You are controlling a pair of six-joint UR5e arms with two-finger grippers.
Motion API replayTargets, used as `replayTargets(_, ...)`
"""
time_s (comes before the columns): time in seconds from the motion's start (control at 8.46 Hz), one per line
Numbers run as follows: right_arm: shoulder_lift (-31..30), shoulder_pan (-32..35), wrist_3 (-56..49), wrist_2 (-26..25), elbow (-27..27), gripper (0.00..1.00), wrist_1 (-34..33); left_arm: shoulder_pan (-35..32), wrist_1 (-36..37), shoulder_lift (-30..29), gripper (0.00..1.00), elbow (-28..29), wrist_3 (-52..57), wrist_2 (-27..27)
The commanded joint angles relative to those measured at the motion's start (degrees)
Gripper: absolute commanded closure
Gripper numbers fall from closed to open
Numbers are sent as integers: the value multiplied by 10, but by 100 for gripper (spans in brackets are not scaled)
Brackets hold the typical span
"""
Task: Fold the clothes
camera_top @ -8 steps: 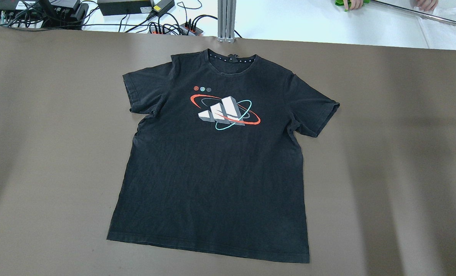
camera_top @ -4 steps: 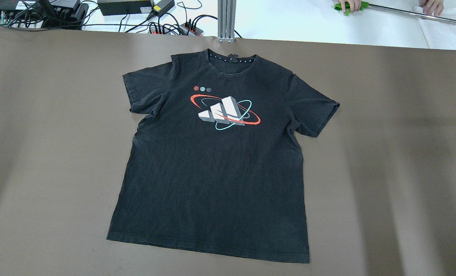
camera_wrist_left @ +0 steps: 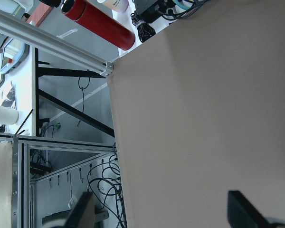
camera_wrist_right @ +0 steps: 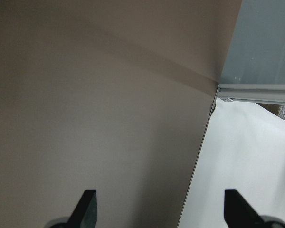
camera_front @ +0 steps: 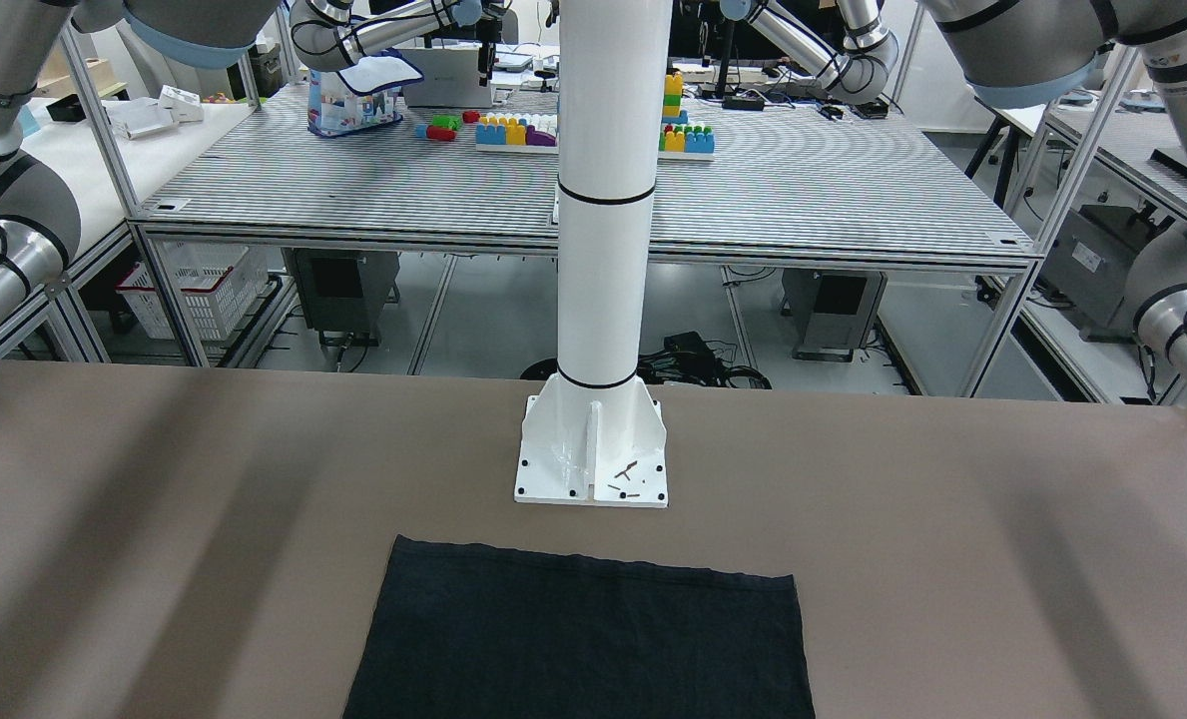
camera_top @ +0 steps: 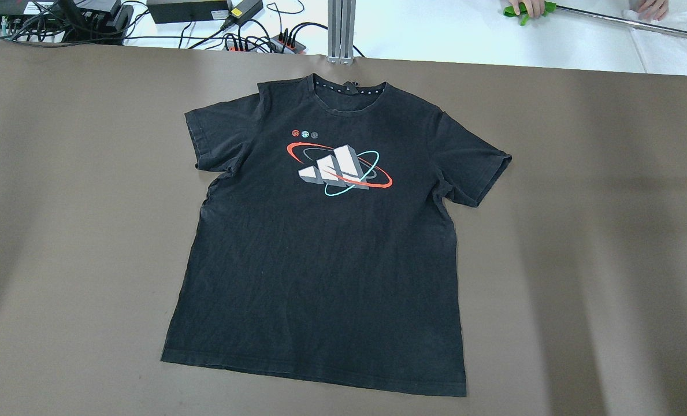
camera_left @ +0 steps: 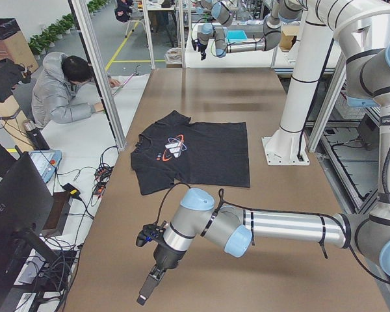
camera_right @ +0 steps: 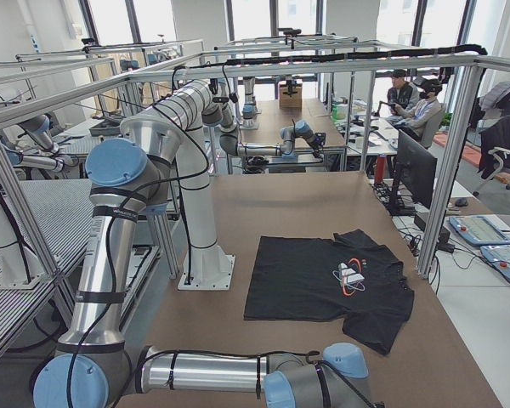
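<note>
A short-sleeved black cotton T-shirt (camera_top: 320, 260) with a red, white and turquoise chest print (camera_top: 338, 169) lies flat and face up in the middle of the brown-covered table (camera_top: 580, 231). Its collar is toward the far edge and its hem toward the robot's edge. The hem lies near the white post's base plate (camera_front: 593, 459) but does not touch it. The front-facing view cuts off the upper part of the shirt.

A white lattice basket (camera_front: 199, 290) stands on the floor under the striped bench behind; what is in it is too small to tell.

The left gripper (camera_wrist_left: 164, 213) hangs over bare table near the corner at the robot's left end, its dark fingertips (camera_wrist_left: 83, 209) spread wide with nothing between them. A red cylindrical flask (camera_wrist_left: 99, 26) lies beyond the aluminium rail (camera_wrist_left: 47, 42) there.

The right gripper (camera_wrist_right: 161, 209) is also spread wide and holds nothing. It is above bare table beside the edge, where a white sheet (camera_wrist_right: 237, 156) begins. Only the tips of its fingers show.

Neither gripper appears in the overhead view, and the bottom of the right-side view cuts off the near arm's wrist.
</note>
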Motion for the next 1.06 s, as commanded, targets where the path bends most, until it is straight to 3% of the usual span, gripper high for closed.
replayTargets(0.0, 0, 0, 1, 3, 10, 6, 2, 0, 2, -9, 0, 2, -4, -3)
replayTargets(0.47, 67, -20, 10, 19, -16, 6, 7, 4, 2, -28, 0, -2, -55, -31)
replayTargets(0.59, 85, -36, 31, 24, -19, 6, 6, 21, 4, -52, 0, 1, -90, -72)
replayTargets(0.95, 114, -98, 147, 53, -19, 6, 8, 105, 1, -99, 0, 5, -235, -104)
